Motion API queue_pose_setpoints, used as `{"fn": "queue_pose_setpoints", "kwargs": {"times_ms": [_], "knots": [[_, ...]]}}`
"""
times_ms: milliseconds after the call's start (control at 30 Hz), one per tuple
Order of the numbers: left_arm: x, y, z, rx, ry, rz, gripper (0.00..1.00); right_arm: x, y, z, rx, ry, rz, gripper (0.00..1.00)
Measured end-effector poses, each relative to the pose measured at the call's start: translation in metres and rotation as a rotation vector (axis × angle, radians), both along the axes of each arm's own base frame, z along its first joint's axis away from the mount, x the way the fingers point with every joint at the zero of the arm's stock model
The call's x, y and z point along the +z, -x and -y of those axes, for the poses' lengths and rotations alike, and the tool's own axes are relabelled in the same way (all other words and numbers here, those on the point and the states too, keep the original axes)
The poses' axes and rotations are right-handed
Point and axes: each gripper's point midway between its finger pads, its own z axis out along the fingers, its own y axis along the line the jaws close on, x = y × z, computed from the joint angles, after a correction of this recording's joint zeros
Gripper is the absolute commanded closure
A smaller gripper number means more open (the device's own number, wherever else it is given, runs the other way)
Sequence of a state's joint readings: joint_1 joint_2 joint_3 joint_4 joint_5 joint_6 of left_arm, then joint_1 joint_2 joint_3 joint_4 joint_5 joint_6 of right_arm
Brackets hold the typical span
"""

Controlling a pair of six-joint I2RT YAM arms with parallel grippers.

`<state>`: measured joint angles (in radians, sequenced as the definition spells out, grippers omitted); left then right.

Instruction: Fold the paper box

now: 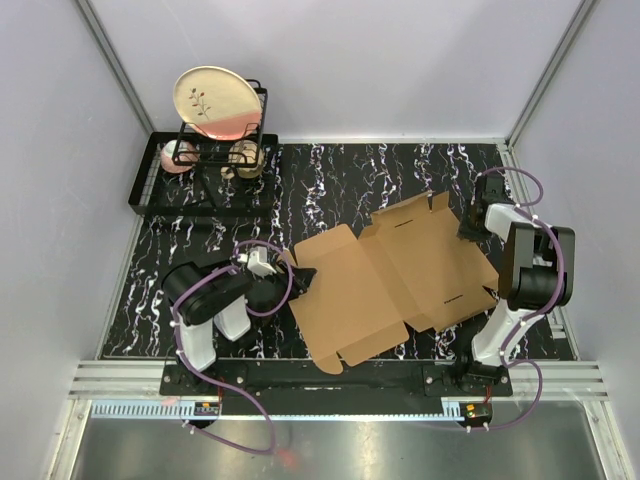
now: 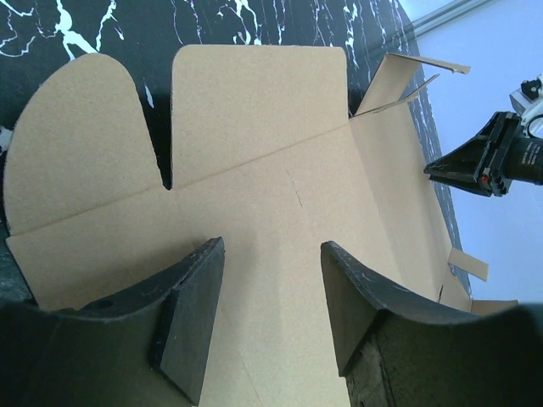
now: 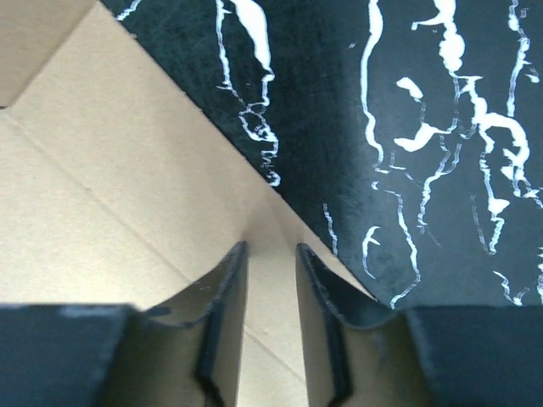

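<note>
The paper box (image 1: pixel 395 275) lies unfolded and flat on the black white-veined table (image 1: pixel 400 170), a brown die-cut sheet with small flaps raised along its far edge. At the box's left edge sits the left gripper (image 1: pixel 300 280) – its jaws wide apart, the cardboard showing between the fingers (image 2: pixel 191 305). At the box's right edge sits the right gripper (image 1: pixel 472 222); its fingers (image 3: pixel 225 297) stand narrowly apart over the sheet's edge, and I cannot tell whether they pinch it. Well beyond the box's far-left corner, a black tray (image 1: pixel 150 190) carries a wire rack (image 1: pixel 255 105) – a flower-painted plate (image 1: pixel 217 100) leans in it, a pink bowl (image 1: pixel 178 155) beneath.
</note>
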<state>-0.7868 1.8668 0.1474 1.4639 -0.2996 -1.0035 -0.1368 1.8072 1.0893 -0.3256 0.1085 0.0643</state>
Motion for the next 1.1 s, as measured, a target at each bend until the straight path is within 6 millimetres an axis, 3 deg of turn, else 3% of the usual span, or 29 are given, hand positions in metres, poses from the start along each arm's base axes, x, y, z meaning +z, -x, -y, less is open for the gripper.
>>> {"fn": "queue_pose_setpoints", "kwargs": {"times_ms": [133,233,367,400,500,733,833,900,1033,1100], "knots": [[0.000,-0.001,0.000,0.003,0.014,-0.004,0.44,0.000,0.000,-0.006,0.028,-0.030,0.019,0.84],[0.000,-0.001,0.000,0.002,0.019,-0.006,0.44,0.001,0.005,-0.009,0.036,-0.042,0.020,0.87],[0.000,-0.002,0.000,0.002,0.022,-0.008,0.46,0.012,0.010,-0.013,0.023,-0.065,0.049,0.77],[0.000,-0.001,-0.001,0.003,0.022,-0.009,0.46,0.018,0.010,-0.014,0.014,-0.068,0.065,0.70],[-0.003,0.001,-0.003,0.005,0.019,-0.019,0.48,0.050,0.010,-0.015,-0.049,-0.088,0.175,0.56],[0.004,0.012,-0.001,-0.032,-0.008,-0.018,0.48,0.158,0.018,-0.030,-0.168,-0.131,0.526,0.43],[0.025,0.020,0.030,-0.126,-0.032,0.031,0.48,0.189,0.024,-0.044,-0.172,-0.165,0.617,0.42],[0.049,0.020,0.065,-0.198,-0.056,0.076,0.47,0.193,0.026,-0.051,-0.170,-0.185,0.626,0.42],[0.090,0.011,0.115,-0.279,-0.085,0.136,0.47,0.186,0.032,-0.057,-0.193,-0.216,0.603,0.42],[0.092,0.009,0.128,-0.310,-0.114,0.128,0.47,0.179,0.037,-0.060,-0.200,-0.228,0.589,0.42]]}}
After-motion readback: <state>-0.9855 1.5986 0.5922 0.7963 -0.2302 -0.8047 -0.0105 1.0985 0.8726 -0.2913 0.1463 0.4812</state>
